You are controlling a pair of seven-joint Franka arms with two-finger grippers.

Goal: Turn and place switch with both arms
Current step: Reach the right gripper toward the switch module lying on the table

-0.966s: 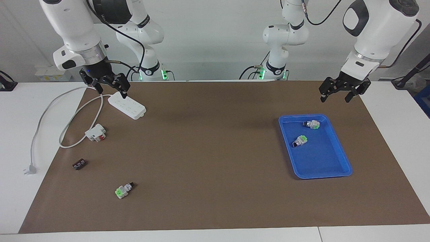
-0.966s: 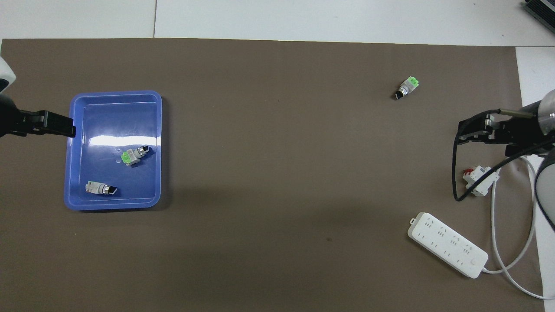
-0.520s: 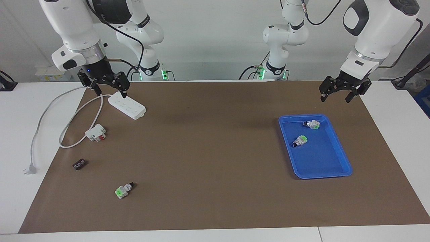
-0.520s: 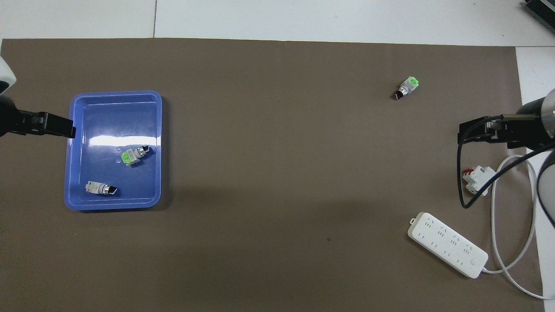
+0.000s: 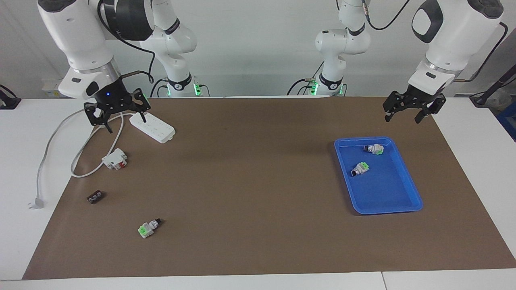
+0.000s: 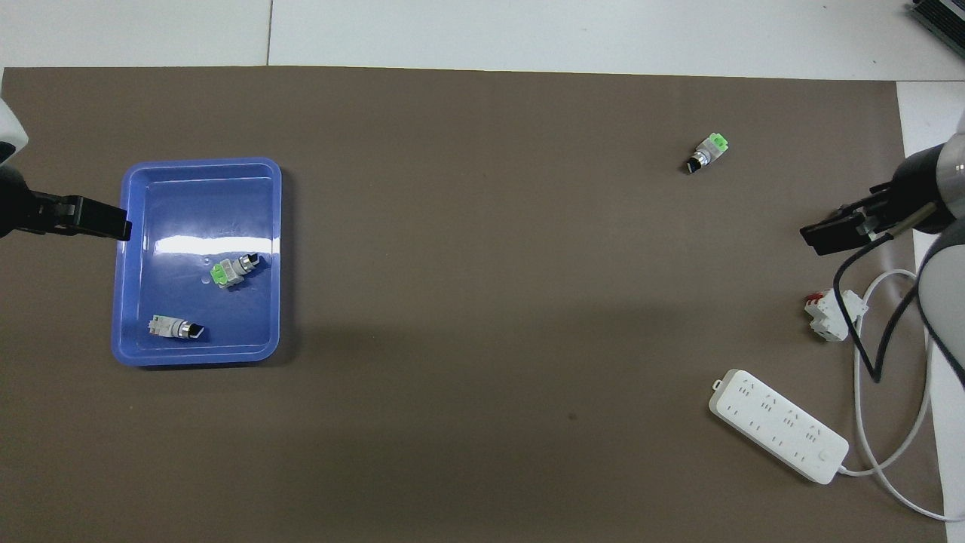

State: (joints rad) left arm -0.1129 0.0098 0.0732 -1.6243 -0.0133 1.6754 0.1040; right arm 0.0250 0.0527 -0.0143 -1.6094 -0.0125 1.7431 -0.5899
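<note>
Switch: a stubby selector switch [image 5: 148, 228] with a bright green end, pale grey middle and black knob tip is lying on its side on the mat, toward the right arm's end, farther from the robots than every other loose part.
Mat: a flat, matte brown mat [image 5: 258, 181] is covering most of the white table [image 5: 24, 225]; its broad middle is lying open between the switch and the tray.
Tray: a glossy blue plastic tray [image 5: 411, 193] with rounded corners and a raised rim is sitting toward the left arm's end, holding two more switches [image 5: 360, 168] [image 5: 374, 149] — both lying flat, apart from each other.
Right gripper: the right gripper [image 5: 117, 114] is hanging above the mat's edge beside the power strip, fingers spread apart, holding nothing.
Left gripper: the left gripper [image 5: 409, 110] is hanging near the mat's corner, close to the tray's nearer rim — fingers apart, empty.
Clutter: a smooth white power strip [image 5: 152, 127] with its looping cable [image 5: 56, 133], a white-and-red block [image 5: 115, 158] and a small dark terminal block [image 5: 95, 197] are crowding the right arm's end.
</note>
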